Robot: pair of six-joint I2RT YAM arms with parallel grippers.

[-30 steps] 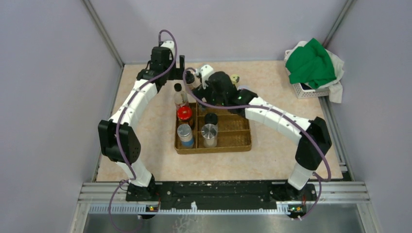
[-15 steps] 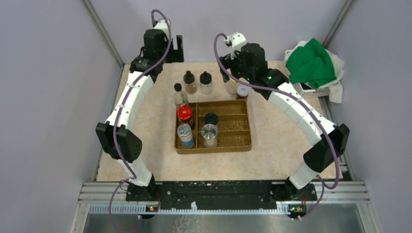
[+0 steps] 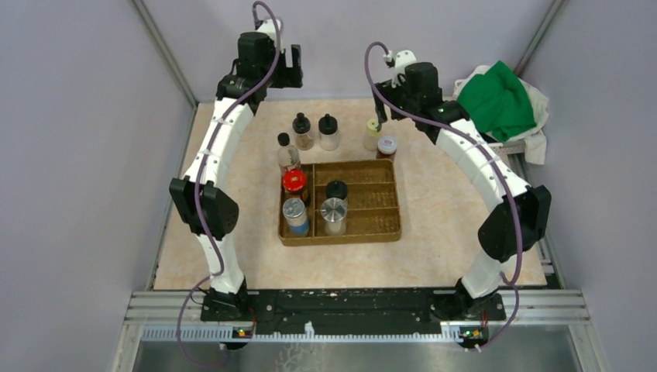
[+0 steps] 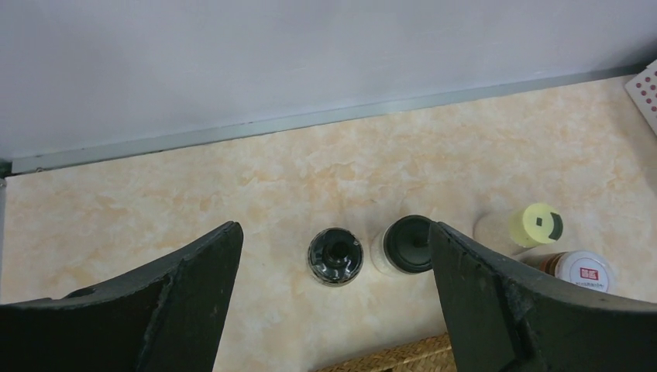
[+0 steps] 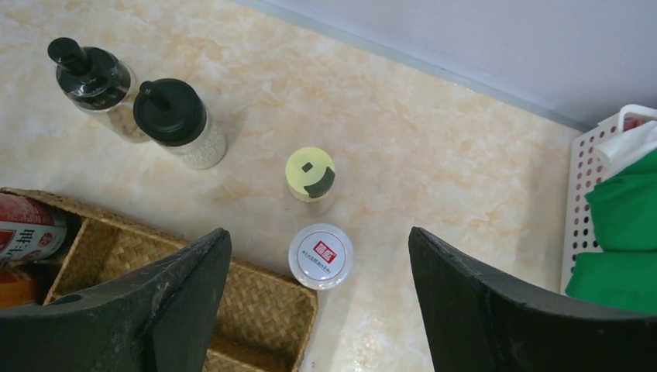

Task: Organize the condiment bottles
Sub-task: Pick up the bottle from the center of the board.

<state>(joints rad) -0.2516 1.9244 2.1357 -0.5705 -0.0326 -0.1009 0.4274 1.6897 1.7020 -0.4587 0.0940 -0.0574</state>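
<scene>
Tabletop (image 5: 434,155): marbled peach-beige. Woven wicker tray (image 3: 376,225): brown. Round yellow-green-lidded glass jar (image 5: 310,173), black patch on lid. Round white-lidded jar (image 5: 321,255), red print. Black-capped glass shaker (image 5: 170,111), white grains. Crumpled cloth (image 3: 496,101): green; perforated plastic basket (image 3: 484,143): white.

Twin white-shelled robot arms, the left arm (image 3: 221,151) and the right arm (image 3: 472,159), carry bulky black elbow housings (image 3: 200,211) and black wrist blocks. A thin purple cable (image 3: 180,318) trails along each from the black base plate (image 3: 341,302). The left tool (image 4: 333,230) and right tool (image 5: 319,232) have broad, matte-black, grainy fingers (image 4: 186,302).
</scene>
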